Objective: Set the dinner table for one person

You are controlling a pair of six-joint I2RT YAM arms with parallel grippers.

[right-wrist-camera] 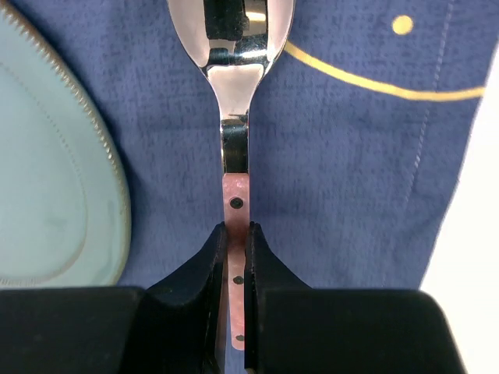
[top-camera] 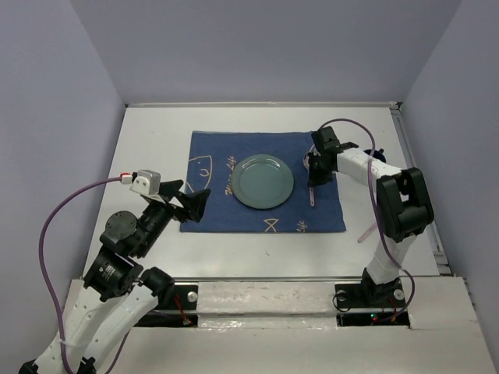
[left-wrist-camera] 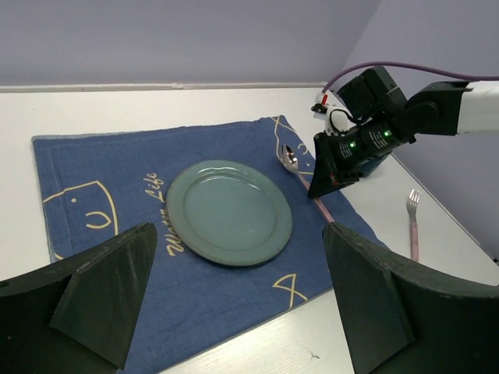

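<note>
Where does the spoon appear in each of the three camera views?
Top external: the spoon lies right of the green plate, on the blue mat.
Left wrist: upper right of centre, beside the green plate's right rim.
Right wrist: centre, bowl at top, handle gripped by the right gripper.
Shared landmark: the green plate, at the left edge there.

Lab test cell: bare lilac walls (top-camera: 265,47) w/ white table (top-camera: 156,140) boxed in.
</note>
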